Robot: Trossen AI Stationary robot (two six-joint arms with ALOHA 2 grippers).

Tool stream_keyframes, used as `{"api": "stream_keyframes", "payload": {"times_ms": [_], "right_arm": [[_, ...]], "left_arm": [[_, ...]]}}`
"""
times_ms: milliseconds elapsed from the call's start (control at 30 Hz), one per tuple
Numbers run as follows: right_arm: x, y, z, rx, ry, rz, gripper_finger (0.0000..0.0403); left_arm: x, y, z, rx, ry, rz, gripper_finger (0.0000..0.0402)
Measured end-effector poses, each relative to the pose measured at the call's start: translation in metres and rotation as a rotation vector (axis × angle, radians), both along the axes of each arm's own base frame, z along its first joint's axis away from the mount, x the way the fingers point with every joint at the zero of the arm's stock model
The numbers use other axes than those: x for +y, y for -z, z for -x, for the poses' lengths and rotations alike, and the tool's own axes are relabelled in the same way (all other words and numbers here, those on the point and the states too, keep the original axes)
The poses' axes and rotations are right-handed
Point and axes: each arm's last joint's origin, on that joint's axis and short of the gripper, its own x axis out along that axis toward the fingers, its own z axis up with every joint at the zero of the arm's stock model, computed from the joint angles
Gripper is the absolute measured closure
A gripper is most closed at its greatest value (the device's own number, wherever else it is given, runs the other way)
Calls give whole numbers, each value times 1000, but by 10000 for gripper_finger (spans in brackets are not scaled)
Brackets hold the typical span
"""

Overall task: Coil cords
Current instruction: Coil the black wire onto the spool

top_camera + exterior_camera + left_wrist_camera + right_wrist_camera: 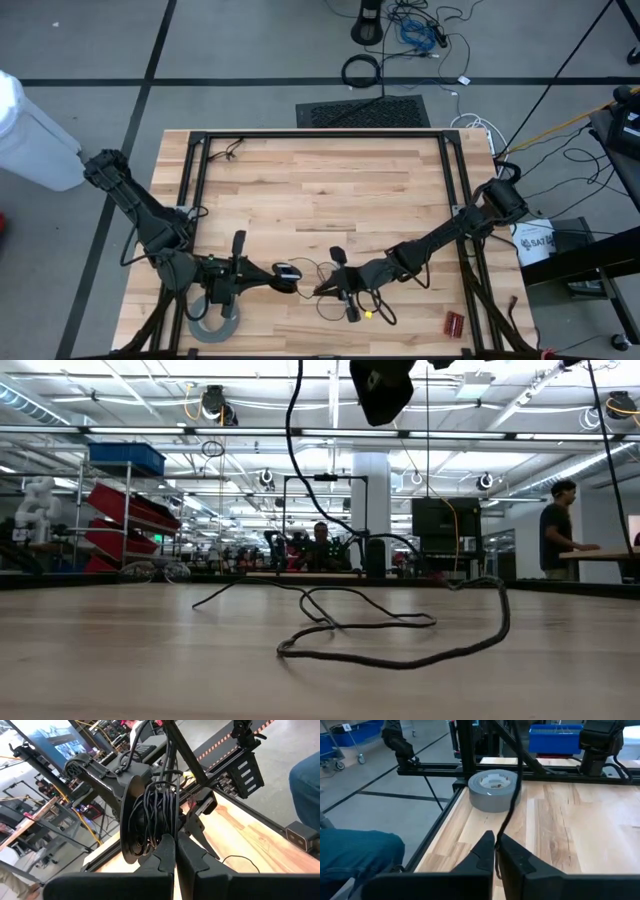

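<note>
Left wrist view shows the left hand [175, 851] clamped on the disc [131, 817], with many turns of cord [159, 815] already wound beside it. Right wrist view shows the right hand [495, 851] pinched narrow on the thin cord, which runs up from between its fingers — the tape roll [494, 790] sits beyond at the counter [570, 825] edge, not in play. From above, both hands meet near the front edge of the counter, just apart, a few loose loops trailing by the right hand. Low view shows slack lying in curls on the wood. Judged from this, winding is well along — the loose tail is left to take up.
</note>
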Motion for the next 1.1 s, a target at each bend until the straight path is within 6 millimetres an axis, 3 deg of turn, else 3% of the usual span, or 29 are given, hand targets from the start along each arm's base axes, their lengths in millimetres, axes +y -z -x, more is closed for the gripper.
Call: {"api": "stream_keyframes", "payload": {"times_ms": [167, 433, 600, 867, 1100], "right_arm": [[-1, 0, 2, 18, 0, 16, 400], [-15, -28, 4, -69, 35, -1, 402], [-20, -47, -5, -109, 52, -3, 402], [-16, -81, -15, -190, 45, 25, 403], [-16, -93, -19, -149, 42, 62, 403]], "left_arm": [[-1, 0, 0, 2, 28, 12, 400], [-9, -14, 0, -94, 276, 106, 400], [-19, -14, -5, -158, 420, 96, 400], [-24, -7, -18, -171, 431, 83, 400], [-23, -6, -30, -232, 504, 109, 400]]}}
